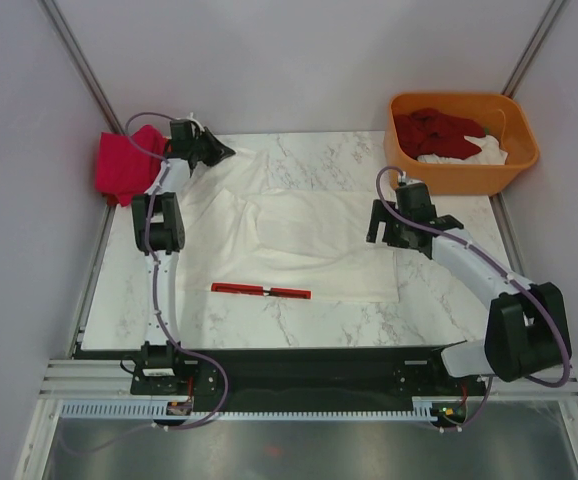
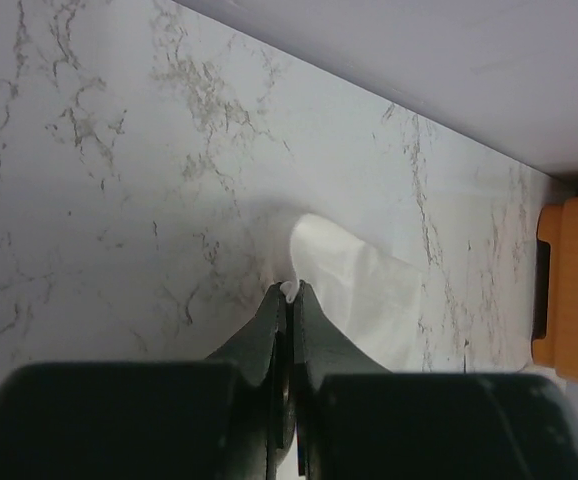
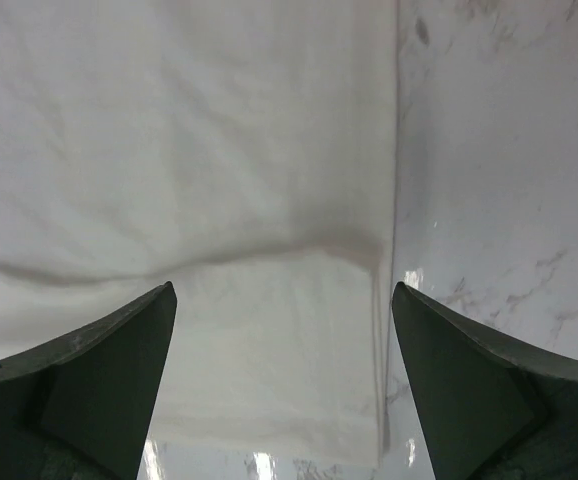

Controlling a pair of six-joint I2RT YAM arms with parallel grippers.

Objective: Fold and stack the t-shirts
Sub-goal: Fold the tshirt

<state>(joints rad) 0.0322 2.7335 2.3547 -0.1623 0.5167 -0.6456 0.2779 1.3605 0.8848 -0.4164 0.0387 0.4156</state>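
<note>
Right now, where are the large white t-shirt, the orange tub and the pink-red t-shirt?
large white t-shirt point(image 1: 299, 245): top external view, middle of the cloth.
orange tub point(image 1: 469, 178): top external view, near outer wall.
pink-red t-shirt point(image 1: 119, 165): top external view, centre of the bundle.

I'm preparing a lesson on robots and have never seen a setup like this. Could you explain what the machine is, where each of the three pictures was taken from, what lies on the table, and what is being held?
These are two robot arms bolted to a marble-patterned table. The overhead picture looks down from above and behind them; the other two come from a camera on each wrist.

A large white t-shirt with a red printed mark lies spread on the table. A pink-red shirt sits at the far left, and an orange tub at the far right holds dark red and white clothes.

The left gripper is closed, pinching a corner of the white shirt. The right gripper hangs open above the shirt's right edge, holding nothing.
</note>
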